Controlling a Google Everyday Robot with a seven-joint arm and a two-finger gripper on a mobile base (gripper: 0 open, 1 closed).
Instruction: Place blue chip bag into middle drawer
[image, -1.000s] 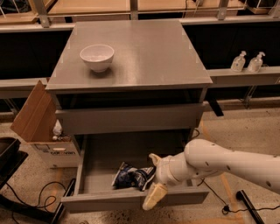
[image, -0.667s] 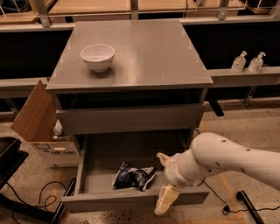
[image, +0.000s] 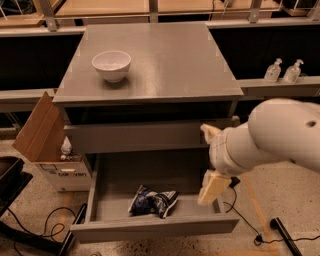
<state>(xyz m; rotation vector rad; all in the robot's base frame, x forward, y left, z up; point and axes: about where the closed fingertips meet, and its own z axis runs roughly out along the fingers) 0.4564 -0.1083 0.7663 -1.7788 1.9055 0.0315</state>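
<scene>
Jaws spread and empty, the gripper (image: 211, 160) hangs below the counter's (image: 170, 60) front-right corner; the blue chip bag (image: 152, 201) lies left of it in the middle drawer (image: 116, 175), lengthwise along the front edge.

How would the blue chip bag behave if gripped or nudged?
The blue chip bag lies crinkled and slumped on the middle drawer floor, so it is probably floppy and would crumple when squeezed. It looks light; a nudge would likely slide it, not roll it. The pincer, open, is at the drawer's right, apart from it.
</scene>
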